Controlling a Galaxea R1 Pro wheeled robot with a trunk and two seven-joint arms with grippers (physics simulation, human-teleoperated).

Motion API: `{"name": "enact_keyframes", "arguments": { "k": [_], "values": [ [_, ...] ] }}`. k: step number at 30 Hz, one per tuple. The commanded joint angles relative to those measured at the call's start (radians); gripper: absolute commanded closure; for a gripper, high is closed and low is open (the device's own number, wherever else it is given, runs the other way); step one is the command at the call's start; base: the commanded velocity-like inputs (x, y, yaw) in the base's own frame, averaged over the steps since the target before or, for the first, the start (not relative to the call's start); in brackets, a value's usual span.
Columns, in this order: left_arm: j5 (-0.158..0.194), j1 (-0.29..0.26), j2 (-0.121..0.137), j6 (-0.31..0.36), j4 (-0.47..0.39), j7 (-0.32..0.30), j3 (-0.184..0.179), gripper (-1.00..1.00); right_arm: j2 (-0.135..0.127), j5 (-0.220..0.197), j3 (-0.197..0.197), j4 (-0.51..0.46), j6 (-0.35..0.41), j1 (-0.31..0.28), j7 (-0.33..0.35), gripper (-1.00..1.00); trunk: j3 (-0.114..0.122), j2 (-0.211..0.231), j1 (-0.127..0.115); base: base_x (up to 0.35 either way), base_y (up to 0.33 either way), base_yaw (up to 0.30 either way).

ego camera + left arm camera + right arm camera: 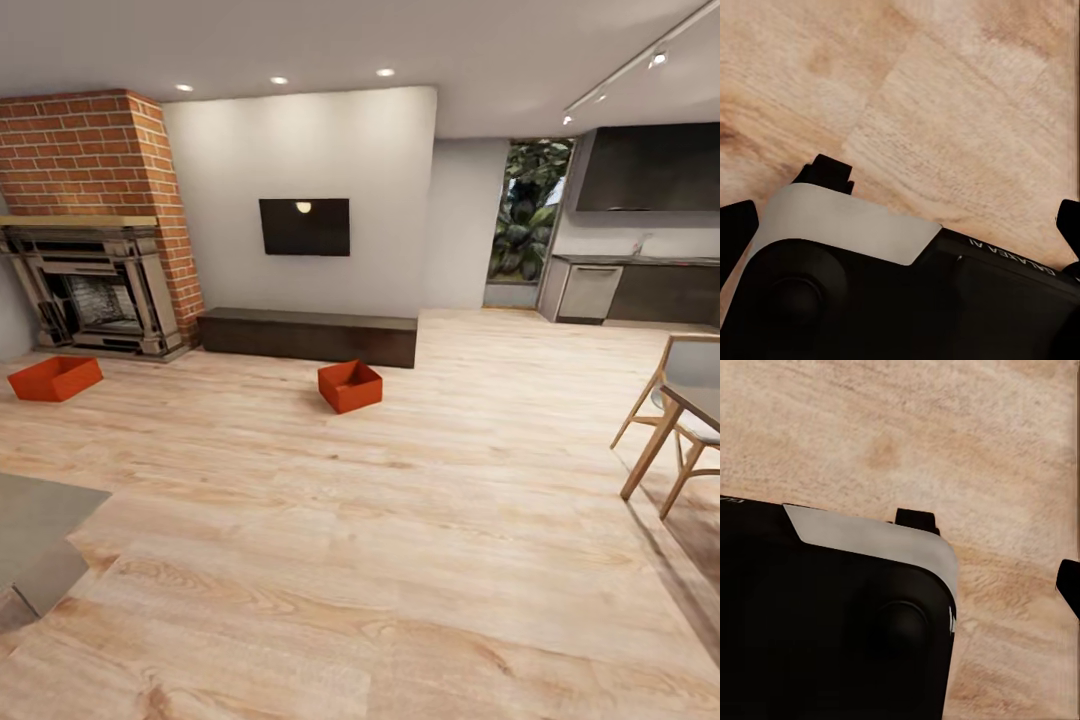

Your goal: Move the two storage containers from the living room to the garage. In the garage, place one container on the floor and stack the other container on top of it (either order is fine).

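Orange-red, lidless and stiff-looking, the two storage containers sit on the living room's plank floor: one [350, 386] before the long dark cabinet [308, 336], one [55, 378] by the fireplace [95, 290]. I judge them light; I'd grip a rim wall. Both wrist cameras look down at bare planks; I cannot tell either claw's state.

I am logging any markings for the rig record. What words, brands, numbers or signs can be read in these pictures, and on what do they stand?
"GALAXEA" then a letter like "A", cut off: pale upside-down lettering on the robot's black body in the left wrist view.
A pale mark on the black body's edge in the right wrist view: too small to read.
Nothing else bears text.
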Motion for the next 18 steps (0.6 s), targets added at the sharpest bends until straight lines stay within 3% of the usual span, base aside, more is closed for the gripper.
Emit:
{"name": "enact_keyframes", "arguments": {
  "k": [1, 18],
  "values": [
    [0.001, -0.001, 0.0, 0.0, 0.002, 0.0, 0.008, -1.0, 0.0, 0.007, 0.001, 0.001, -0.003, -0.001, -0.001, -1.0, -0.001, 0.0, 0.001, 0.342, 0.0, 0.0],
    [0.0, -0.001, 0.001, 0.0, 0.002, 0.0, 0.007, -1.0, -0.002, 0.007, 0.001, 0.001, -0.003, -0.001, -0.001, -1.0, -0.001, 0.0, 0.001, 0.342, 0.0, 0.0]
  ]
}}
